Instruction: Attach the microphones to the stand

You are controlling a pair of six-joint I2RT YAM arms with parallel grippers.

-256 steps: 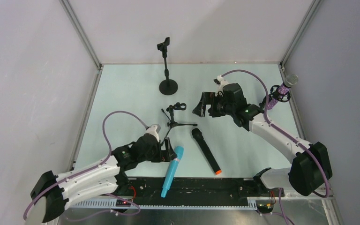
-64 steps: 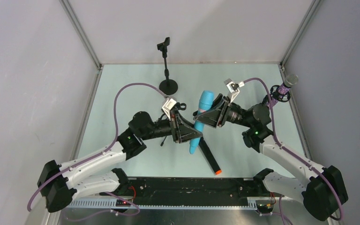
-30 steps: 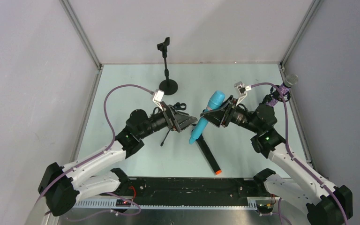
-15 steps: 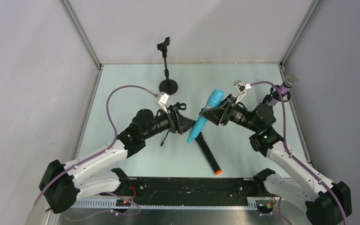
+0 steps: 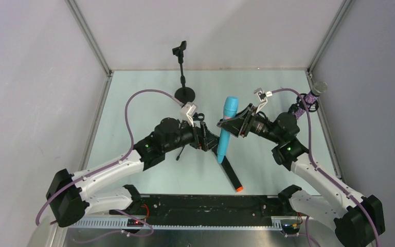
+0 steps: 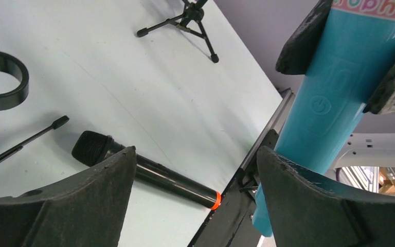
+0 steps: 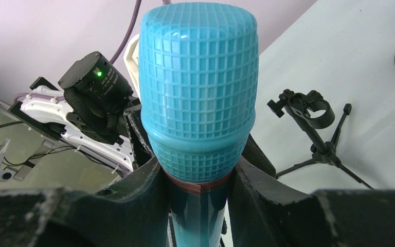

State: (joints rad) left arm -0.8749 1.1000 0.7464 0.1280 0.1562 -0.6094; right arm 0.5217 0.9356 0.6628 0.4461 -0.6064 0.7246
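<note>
Two robot arms are reaching toward each other above a pale green table [image 5: 133,103]. The right gripper [image 5: 232,125] is pinching the cyan-blue microphone [image 5: 229,109] just under its mesh head, holding it nearly upright in mid-air over the table's middle. The left gripper [image 5: 208,141] is hovering with fingers spread wide beside the handle's lower end. A tall black stand [image 5: 182,72] is standing near the back wall. The glittery purple microphone [image 5: 311,95] is sitting in a stand at the right edge. The black microphone [image 5: 231,177] is lying flat, orange end nearest the arms' bases. Cut-off lettering on the cyan handle is showing only "ophon", a power symbol [image 6: 320,105] embossed near it.
</note>
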